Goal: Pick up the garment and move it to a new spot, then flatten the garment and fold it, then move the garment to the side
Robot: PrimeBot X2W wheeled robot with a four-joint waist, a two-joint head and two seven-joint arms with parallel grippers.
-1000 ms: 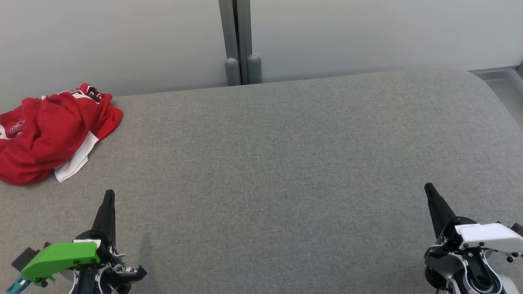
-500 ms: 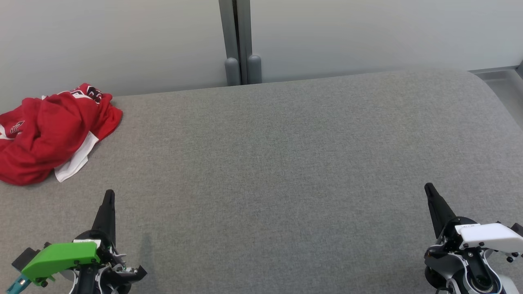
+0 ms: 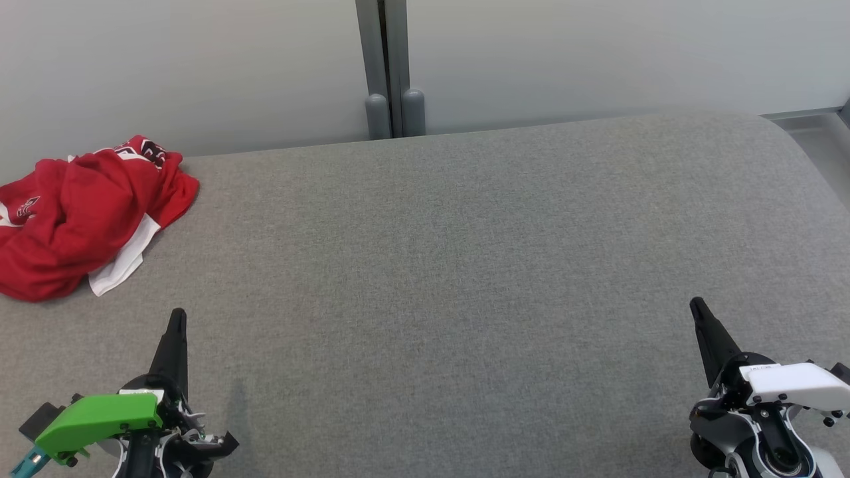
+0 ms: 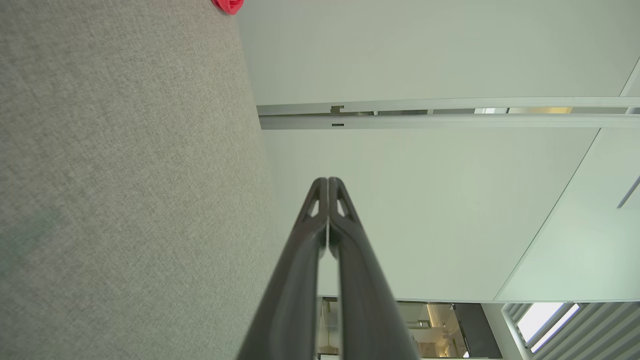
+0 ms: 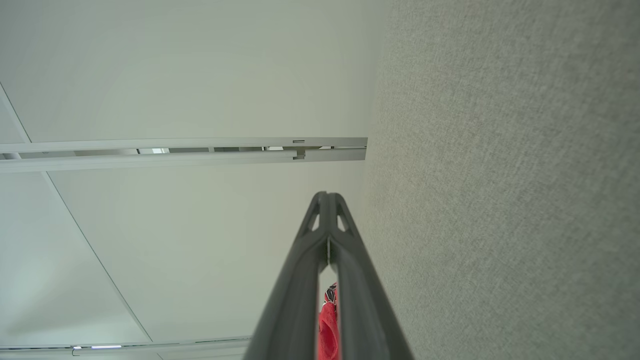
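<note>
At the far left of the table (image 3: 451,265), in the head view, the red garment (image 3: 80,219) lies crumpled in a heap, a white strip showing at its near edge and dark print on its far folds. It sits close to the table's back edge, under the pale wall (image 3: 199,66). A grey post (image 3: 388,66) runs up the wall behind the middle of the table. The left tool (image 3: 176,317) hovers at the lower left, its fingers together in one dark point, near the garment but apart from it. The right tool (image 3: 696,307) hovers at the lower right, fingers likewise together, well apart from the garment.

In the left wrist view, the left tool (image 4: 328,184) has its fingers pressed tip to tip and empty, pointing at the wall (image 4: 425,210). The table (image 4: 125,175) fills the left side, and a scrap of the garment (image 4: 229,5) shows at the top edge. A grey rail (image 4: 425,114) crosses the wall.

In the right wrist view, the right tool (image 5: 327,199) is closed tip to tip with nothing in it. The table (image 5: 500,175) takes the right side. The garment (image 5: 327,322) shows red in the slit between the fingers lower down, far off.
</note>
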